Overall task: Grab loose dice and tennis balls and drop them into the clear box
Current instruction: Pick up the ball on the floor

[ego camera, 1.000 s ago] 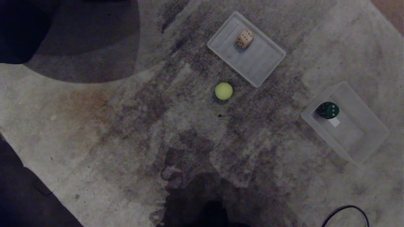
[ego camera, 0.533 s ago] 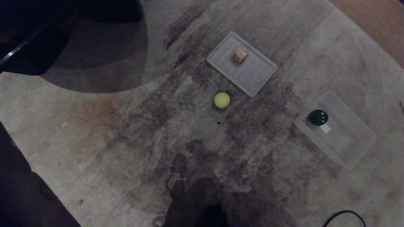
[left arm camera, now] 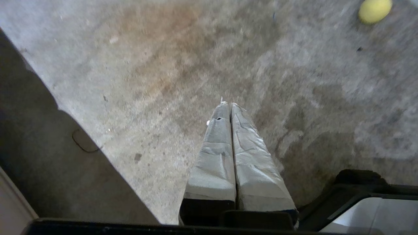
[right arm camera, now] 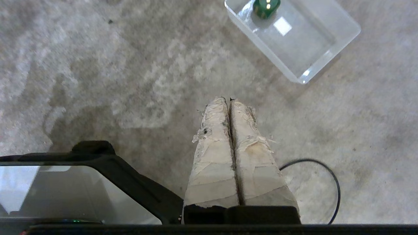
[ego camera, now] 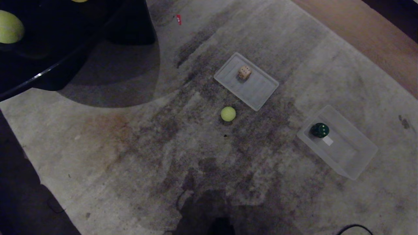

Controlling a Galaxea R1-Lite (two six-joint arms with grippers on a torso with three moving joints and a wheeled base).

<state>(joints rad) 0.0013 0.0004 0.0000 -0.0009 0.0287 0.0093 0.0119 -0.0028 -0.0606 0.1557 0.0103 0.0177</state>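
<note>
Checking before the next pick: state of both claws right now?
Left claw: closed, holding nothing, above bare carpet.
Right claw: closed, holding nothing, above bare carpet.

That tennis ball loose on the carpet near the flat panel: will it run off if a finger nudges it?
Probably a little. The tennis ball is round and sits free on the carpet, touching nothing, so a nudge should roll it. Its fuzzy skin and the rough pile likely stop it soon.
</note>
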